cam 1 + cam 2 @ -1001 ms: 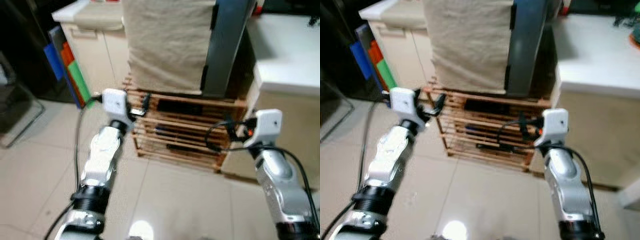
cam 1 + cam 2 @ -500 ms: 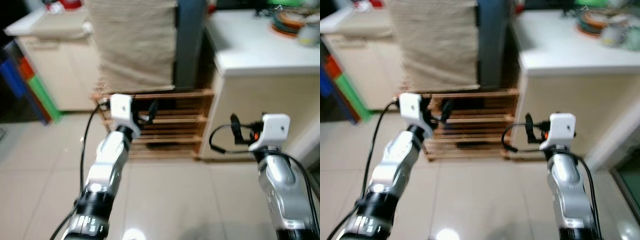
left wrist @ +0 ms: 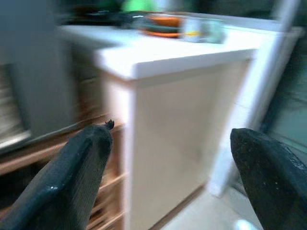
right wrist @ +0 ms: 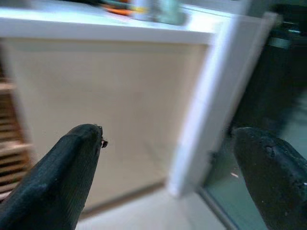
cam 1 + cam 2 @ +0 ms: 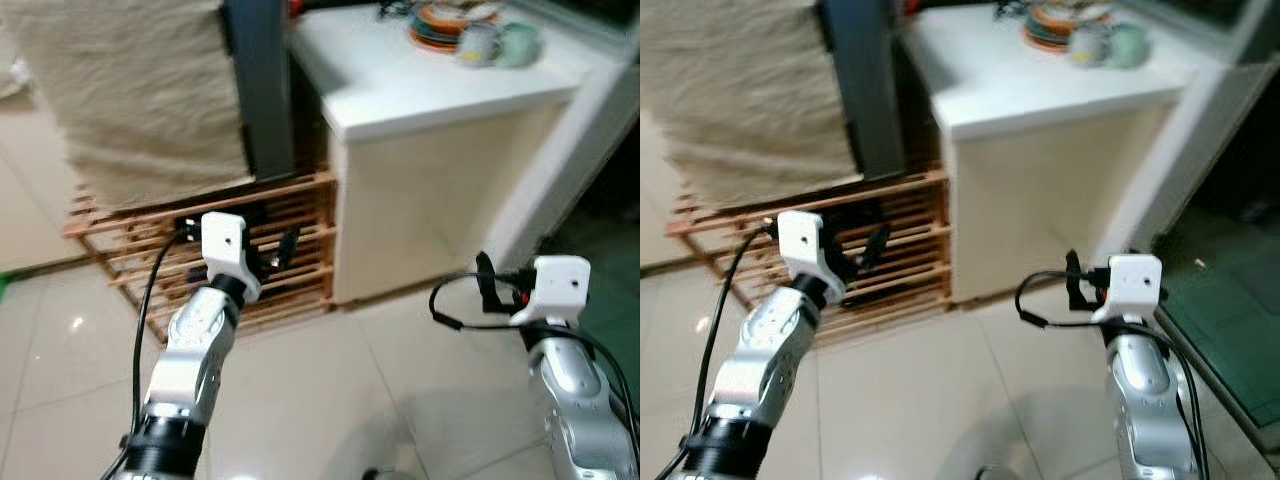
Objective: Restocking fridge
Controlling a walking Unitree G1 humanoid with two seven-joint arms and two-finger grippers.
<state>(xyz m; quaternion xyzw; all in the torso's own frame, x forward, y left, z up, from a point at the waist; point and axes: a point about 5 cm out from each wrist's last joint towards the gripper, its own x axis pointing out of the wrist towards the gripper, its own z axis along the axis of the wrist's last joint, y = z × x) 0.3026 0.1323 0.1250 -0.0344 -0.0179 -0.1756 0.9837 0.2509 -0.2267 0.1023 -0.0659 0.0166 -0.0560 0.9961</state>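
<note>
Here both grippers' fingers (image 3: 72,182) (image 4: 62,177) are spread wide, empty, before the counter (image 5: 440,90).

Both silver arms raised forward at mid-height, elbows bent. Left pincer (image 5: 281,251) out ahead, fingers (image 3: 72,177) spread wide, nothing between them. Right pincer (image 4: 168,177) likewise held apart and empty in its wrist view; in the head views blurred, apparently pointing inward. Black cables looping off both wrists.
</note>
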